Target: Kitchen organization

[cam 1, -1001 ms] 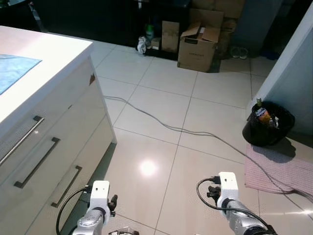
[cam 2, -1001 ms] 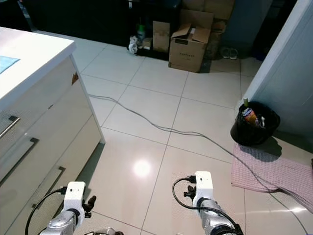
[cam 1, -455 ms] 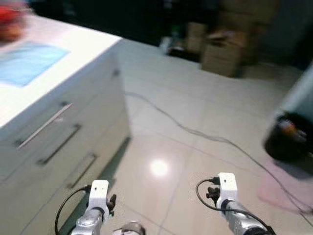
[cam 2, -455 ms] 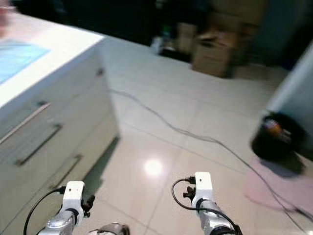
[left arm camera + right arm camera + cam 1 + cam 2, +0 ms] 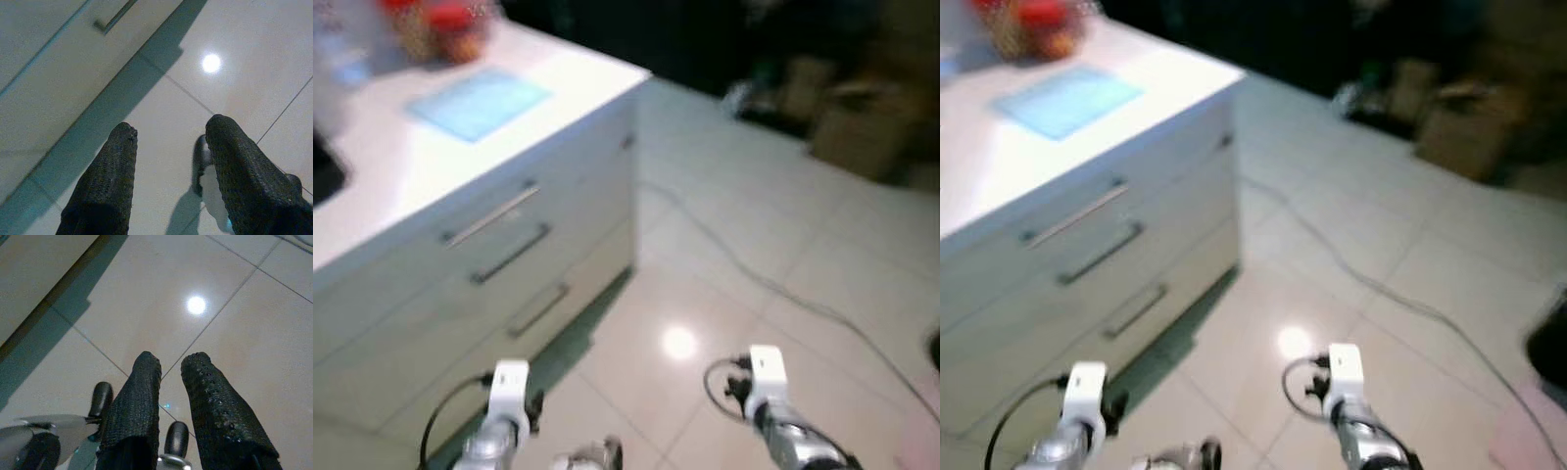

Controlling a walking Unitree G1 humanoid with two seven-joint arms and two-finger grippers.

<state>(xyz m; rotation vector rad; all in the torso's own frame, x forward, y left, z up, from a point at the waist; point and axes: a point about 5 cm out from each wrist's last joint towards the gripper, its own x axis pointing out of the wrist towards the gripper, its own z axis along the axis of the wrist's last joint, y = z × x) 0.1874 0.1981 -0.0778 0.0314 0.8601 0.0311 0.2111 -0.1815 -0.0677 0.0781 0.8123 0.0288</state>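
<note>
Above floor tiles (image 5: 234,44), left end effector (image 5: 168,147) spread, right end effector (image 5: 170,369) narrowly parted, blurred counter (image 5: 460,147) ahead

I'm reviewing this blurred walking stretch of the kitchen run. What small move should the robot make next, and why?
Probably finish turning left to face the white kitchen island counter squarely before reaching. The red-topped items and pale blue mat sit far back on it, while the left end effector, fingers apart, and the right end effector, fingers slightly apart, both empty, hang low over the glossy floor tiles.
</note>
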